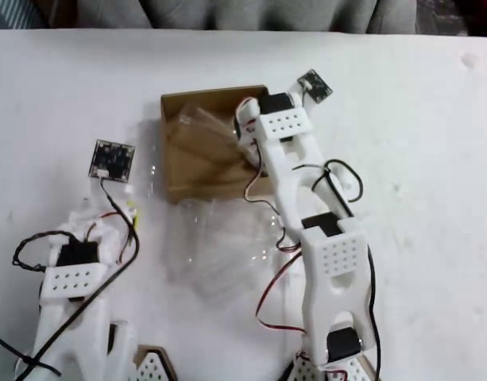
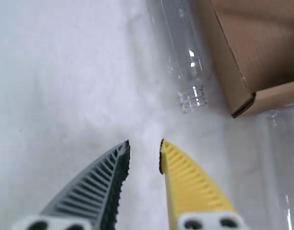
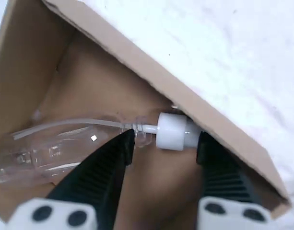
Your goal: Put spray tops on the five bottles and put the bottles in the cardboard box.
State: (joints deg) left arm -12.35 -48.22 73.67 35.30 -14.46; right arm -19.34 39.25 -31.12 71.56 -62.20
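Brown cardboard box [image 3: 137, 62] held the clear plastic bottle [image 3: 55, 148], right gripper [image 3: 166, 139] spread astride its white spray top [image 3: 173, 130], left gripper [image 2: 144, 143] parted over the white bench [image 2: 65, 72]; retreating crooked might snag that top.

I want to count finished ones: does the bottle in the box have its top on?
Not fully: a white spray top stands off the neck of the bottle lying in the cardboard box.

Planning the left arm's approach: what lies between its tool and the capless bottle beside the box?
In the left wrist view, bare table lies between the left tool and the bottle.
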